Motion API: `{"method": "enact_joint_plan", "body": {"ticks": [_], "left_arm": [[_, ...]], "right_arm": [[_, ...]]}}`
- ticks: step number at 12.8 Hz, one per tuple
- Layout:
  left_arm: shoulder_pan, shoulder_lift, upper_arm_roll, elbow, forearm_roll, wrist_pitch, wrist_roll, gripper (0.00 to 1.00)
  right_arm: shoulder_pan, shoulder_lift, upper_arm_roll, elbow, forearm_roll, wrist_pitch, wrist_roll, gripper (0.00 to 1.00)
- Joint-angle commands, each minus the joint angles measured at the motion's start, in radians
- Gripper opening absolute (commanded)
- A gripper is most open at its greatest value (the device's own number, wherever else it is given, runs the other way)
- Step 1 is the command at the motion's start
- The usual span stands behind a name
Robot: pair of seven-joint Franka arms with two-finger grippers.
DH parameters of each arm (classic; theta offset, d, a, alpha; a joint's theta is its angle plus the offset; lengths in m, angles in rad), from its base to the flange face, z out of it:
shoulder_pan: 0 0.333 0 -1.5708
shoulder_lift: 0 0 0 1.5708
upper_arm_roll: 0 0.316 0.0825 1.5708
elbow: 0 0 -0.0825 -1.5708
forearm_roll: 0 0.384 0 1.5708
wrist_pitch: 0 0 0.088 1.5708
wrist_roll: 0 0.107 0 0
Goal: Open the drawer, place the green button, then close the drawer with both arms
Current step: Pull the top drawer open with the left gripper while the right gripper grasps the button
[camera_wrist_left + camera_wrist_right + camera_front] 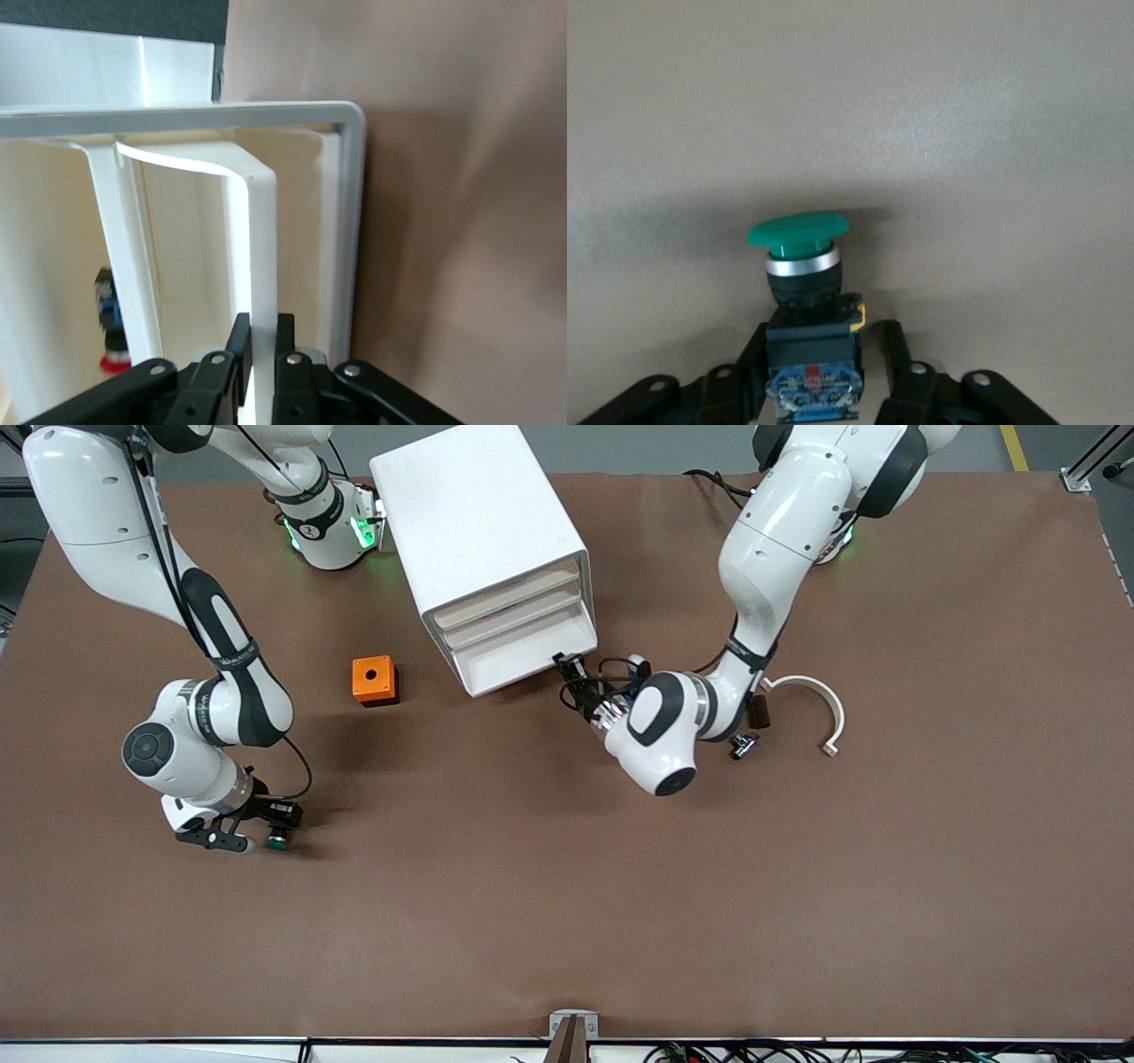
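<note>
On the brown desk (567,886), well toward the right arm's end, the right end effector (257,834) brackets the button (278,840), fingers (890,354) closing on its black body. By the cabinet (478,522), the left end effector (571,677) pinches the lowest drawer (523,657) at its front edge. Next likely comes pulling that drawer straight out, then lifting the button.

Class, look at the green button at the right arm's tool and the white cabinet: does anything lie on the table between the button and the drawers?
The orange box sits near that path, beside the cabinet. Otherwise, nothing visible blocks the button.
</note>
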Motion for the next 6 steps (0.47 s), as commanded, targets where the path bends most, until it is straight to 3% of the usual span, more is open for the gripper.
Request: {"method": "enact_joint_plan", "body": {"ticks": [1,6], "left_arm": [[0.052,0.014,-0.012,0.076,-0.021,-0.01,-0.011,0.0],[0.138,0.016,-0.004,0.085,-0.021,-0.004,0.113,0.0]], "right_arm": [[-0.003,0.001,0.008,0.013,0.011,-0.015,0.008,0.0],[-0.001,-0.042,0.01,0.072,0.012,-0.155,0.04,0.0]]}}
